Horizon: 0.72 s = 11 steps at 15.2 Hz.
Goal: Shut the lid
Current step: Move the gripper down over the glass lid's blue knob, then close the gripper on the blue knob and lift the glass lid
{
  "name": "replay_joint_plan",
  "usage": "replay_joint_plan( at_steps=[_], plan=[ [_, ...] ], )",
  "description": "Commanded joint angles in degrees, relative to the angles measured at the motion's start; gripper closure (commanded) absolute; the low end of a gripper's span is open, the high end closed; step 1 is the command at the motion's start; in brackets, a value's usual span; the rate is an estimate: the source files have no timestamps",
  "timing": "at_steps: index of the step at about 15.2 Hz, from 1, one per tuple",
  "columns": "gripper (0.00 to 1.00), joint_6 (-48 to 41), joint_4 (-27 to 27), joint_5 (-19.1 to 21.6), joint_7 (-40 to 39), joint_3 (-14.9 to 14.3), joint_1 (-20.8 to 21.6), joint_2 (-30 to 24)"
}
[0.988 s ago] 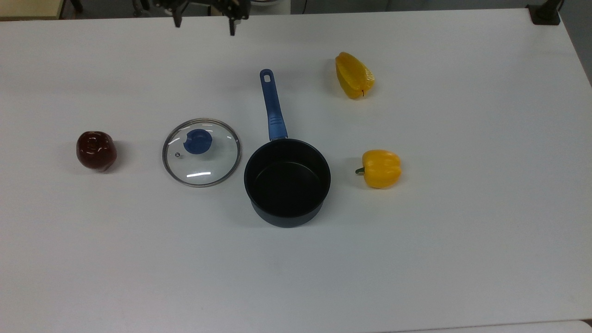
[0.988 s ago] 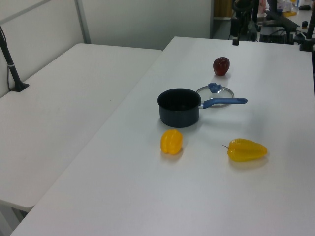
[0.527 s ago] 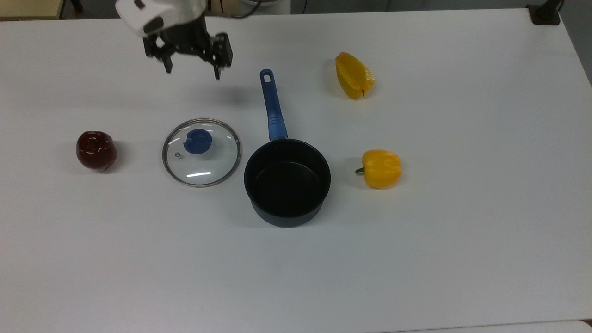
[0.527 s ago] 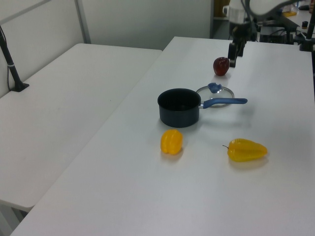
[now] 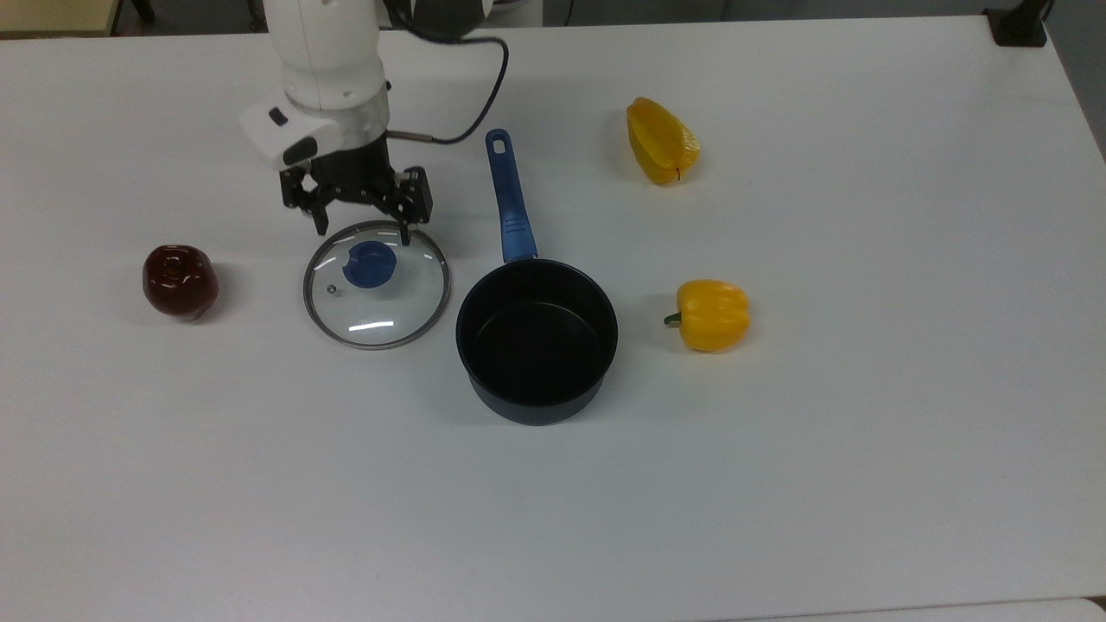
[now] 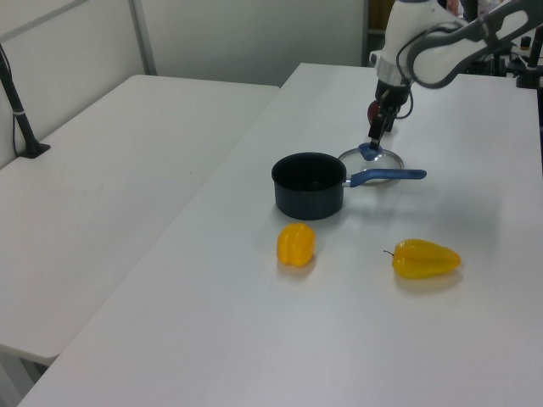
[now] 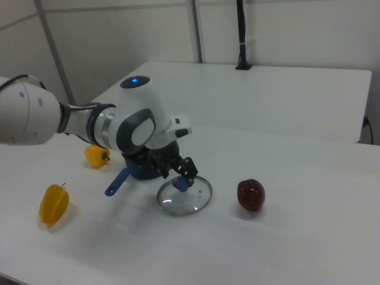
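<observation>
The lid [image 5: 377,285], rigid, smooth and breakable glass, is best gripped by its blue knob [image 5: 371,263]; pincer [image 5: 361,228] open above it.

My white table [image 5: 864,475] carries, near the gripper [image 5: 363,231], the lid [image 5: 377,285], saucepan [image 5: 536,341], red apple [image 5: 180,282] and two yellow peppers [image 5: 662,141] [image 5: 712,314].

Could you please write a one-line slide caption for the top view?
Open gripper above the glass lid lying beside the empty saucepan.
</observation>
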Motion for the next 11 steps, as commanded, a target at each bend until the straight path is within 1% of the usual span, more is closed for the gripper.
replay_joint_plan(
  at_steps=[1, 3, 4, 5, 7, 8, 9, 11],
  plan=[
    [0.00, 6.67, -0.69, -0.98, -0.50, 0.03, -0.07, 2.51],
    [0.00, 8.34, -0.60, -0.98, -0.32, 0.03, -0.25, 3.30],
    [0.05, 8.87, -0.60, -0.98, -0.32, 0.03, -0.51, 3.39],
    [0.13, 8.96, -0.52, -0.89, -0.32, 0.03, -0.51, 3.48],
    [0.37, 8.88, -0.51, -0.89, -0.24, 0.03, -0.51, 3.39],
    [0.45, 8.62, -0.52, -0.89, -0.24, 0.03, -0.42, 3.30],
    [0.47, 8.18, -0.60, -0.89, -0.15, 0.03, -0.42, 3.13],
    [0.46, 6.25, -0.60, -0.89, -0.06, 0.03, -0.42, 2.60]
  ],
)
